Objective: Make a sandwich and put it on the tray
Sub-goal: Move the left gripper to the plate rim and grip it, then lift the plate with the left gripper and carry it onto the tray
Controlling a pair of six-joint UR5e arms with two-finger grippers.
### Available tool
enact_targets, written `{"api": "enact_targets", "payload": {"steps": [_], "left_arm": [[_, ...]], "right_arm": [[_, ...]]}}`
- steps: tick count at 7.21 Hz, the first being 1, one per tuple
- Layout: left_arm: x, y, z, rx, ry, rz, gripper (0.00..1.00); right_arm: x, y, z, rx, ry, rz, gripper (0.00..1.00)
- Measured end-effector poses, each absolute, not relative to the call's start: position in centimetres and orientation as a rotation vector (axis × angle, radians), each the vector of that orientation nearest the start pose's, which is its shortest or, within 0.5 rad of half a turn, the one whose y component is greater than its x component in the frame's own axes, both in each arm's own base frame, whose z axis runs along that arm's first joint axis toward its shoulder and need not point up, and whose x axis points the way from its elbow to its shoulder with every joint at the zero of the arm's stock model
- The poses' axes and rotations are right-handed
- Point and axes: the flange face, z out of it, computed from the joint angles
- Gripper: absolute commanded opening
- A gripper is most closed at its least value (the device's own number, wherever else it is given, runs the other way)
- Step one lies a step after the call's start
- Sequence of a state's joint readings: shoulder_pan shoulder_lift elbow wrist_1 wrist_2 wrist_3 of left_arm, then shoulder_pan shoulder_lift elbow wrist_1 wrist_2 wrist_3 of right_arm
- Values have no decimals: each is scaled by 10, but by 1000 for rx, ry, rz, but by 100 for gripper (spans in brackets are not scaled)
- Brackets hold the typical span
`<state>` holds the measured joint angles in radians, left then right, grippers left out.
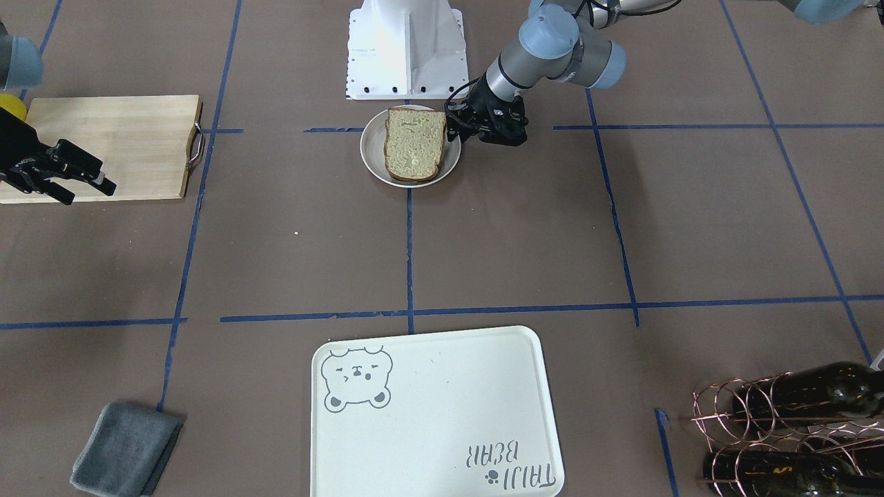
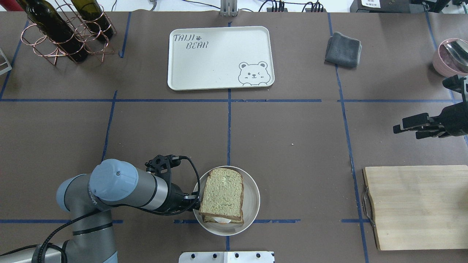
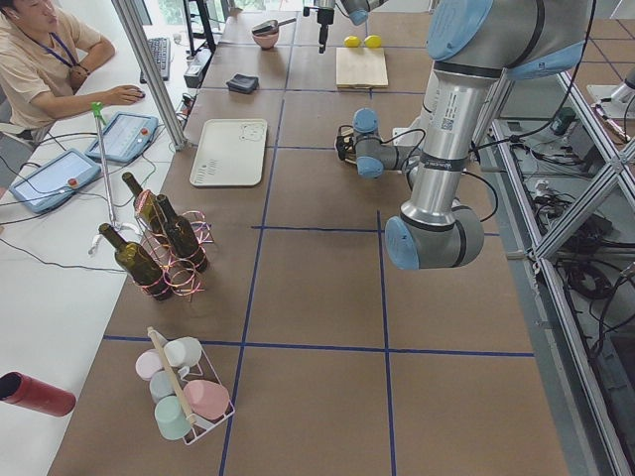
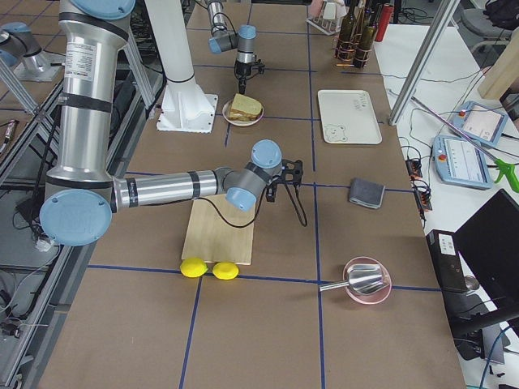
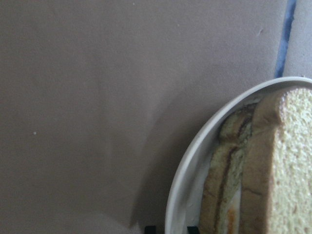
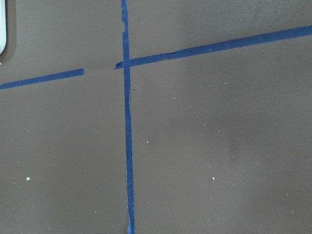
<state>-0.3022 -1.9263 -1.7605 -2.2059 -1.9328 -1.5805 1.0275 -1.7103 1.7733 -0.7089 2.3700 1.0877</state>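
Sandwich [image 2: 222, 193]: porous square bread, round white plate [image 2: 253, 199].

A: How many of each on the desk [image 2: 292, 146]?
B: One tray [image 2: 219, 58], one plate [image 2: 253, 197], two bread slices [image 2: 223, 193], one cutting board [image 2: 416, 206], one grey cloth [image 2: 343, 49].
A: And fruit, bottles?
B: Two lemons [image 4: 193, 267], three wine bottles [image 3: 181, 235] in one wire rack [image 3: 177, 276], one pink bowl [image 4: 369, 299] holding one scoop [image 4: 361, 279].
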Motion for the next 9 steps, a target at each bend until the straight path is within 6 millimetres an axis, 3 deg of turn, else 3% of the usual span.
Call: {"api": "enact_targets", "payload": {"steps": [3,4,5,7,9], "left_arm": [[555,-276,300,-144,1196,-58,26],[557,-276,299,-144,1198,-58,20],[559,-277,298,-144,1198,-58,3],[560,-278,294,-140,1203,-66,0],[558,-282,271,-155,1242,-164,0]], "right_arm": [[-178,-415,521,60,-1137,116,100],[-178,-415,521,61,-1138,115,100],[-178,-415,521,61,-1138,115,100],[-178,-414,522,60,-1137,115,100],[-177,-414,521,59,-1137,116,100]]}}
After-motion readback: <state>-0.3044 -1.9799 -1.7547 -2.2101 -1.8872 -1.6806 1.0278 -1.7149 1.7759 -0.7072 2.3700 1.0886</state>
